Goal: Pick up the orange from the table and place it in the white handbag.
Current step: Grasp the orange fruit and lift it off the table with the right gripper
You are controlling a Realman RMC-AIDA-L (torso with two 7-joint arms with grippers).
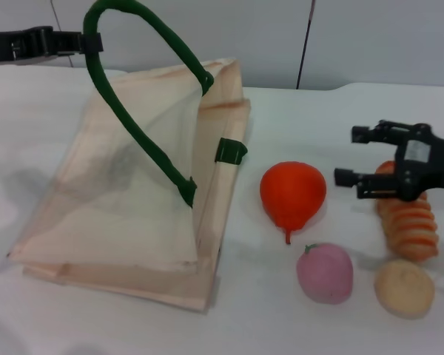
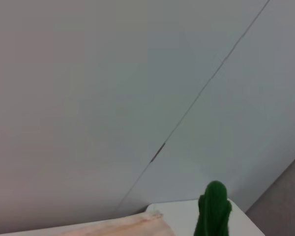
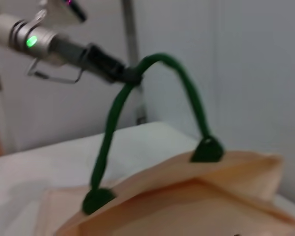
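The orange (image 1: 292, 194), glossy orange-red with a pointed tip, lies on the white table just right of the white handbag (image 1: 133, 200). The white bag is held open by one dark green handle (image 1: 133, 111), which is pulled up. My left gripper (image 1: 89, 42) is at the top left, shut on that handle. The right wrist view shows the left gripper (image 3: 123, 73) pinching the handle (image 3: 187, 88) above the bag (image 3: 196, 196). The left wrist view shows a bit of handle (image 2: 214, 209) and the bag's edge (image 2: 137, 223). My right gripper (image 1: 351, 156) is open and empty, right of the orange and apart from it.
A pink peach (image 1: 324, 272) and a pale tan bun (image 1: 404, 287) lie in front of the orange. An orange ridged toy (image 1: 411, 222) lies under the right gripper. A grey wall stands behind the table (image 1: 303, 118).
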